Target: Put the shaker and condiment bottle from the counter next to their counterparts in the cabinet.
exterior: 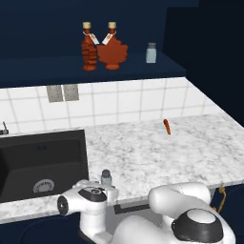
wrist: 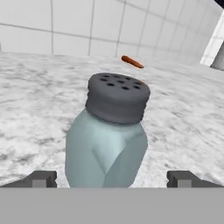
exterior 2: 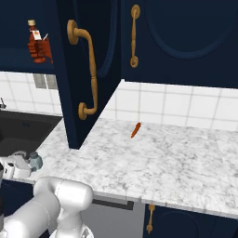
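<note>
A pale blue-grey shaker (wrist: pixel 107 135) with a dark grey cap stands upright on the marble counter (exterior: pixel 157 152) near its front edge, just right of the sink. It also shows as the shaker (exterior: pixel 106 177) and the shaker (exterior 2: pixel 35 160) in the base views. My gripper (wrist: pixel 112 179) is open, its fingertips (wrist: pixel 41 178) standing either side of the shaker's base with clear gaps. On the navy cabinet shelf (exterior: pixel 57 64) two red-brown maple-leaf bottles (exterior: pixel 113 50) stand side by side, the left bottle (exterior: pixel 88 47) edge-on. A matching shaker (exterior: pixel 151 53) stands to their right.
A black sink basin (exterior: pixel 43 162) lies left of the gripper. A small orange stick (exterior: pixel 166 126) lies on the counter towards the tiled wall. In the right base view the open cabinet door (exterior 2: pixel 88 69) with a brass handle hangs over the counter and hides most of the shelf.
</note>
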You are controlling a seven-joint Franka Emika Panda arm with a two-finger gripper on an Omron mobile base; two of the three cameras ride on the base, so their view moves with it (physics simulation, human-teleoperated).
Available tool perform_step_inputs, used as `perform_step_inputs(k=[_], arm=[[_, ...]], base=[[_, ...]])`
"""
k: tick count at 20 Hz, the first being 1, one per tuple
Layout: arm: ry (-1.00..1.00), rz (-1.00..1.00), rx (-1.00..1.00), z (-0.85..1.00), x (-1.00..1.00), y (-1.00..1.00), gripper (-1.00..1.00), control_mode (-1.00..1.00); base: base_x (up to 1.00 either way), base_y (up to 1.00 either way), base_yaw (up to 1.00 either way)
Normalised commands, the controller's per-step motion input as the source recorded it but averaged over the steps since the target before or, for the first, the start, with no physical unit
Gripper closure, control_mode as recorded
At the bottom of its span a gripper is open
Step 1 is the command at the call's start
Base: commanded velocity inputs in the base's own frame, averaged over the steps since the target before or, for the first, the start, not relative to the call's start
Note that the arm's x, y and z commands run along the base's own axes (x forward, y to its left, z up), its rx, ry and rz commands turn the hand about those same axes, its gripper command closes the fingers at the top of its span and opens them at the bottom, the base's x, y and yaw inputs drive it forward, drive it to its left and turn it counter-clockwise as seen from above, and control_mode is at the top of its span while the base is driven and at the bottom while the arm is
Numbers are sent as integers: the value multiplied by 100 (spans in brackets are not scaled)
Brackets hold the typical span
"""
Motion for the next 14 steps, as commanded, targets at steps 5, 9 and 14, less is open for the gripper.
perform_step_inputs(k=[5,9,14], arm=[[-1,13,0,-23,2,-37,-100,-100],[0,4,0,2,29,-51,-100,-100],[0,0,0,-3,33,-5,-100,-100]], base=[[0,0,0],[0,0,0],[0,0,0]])
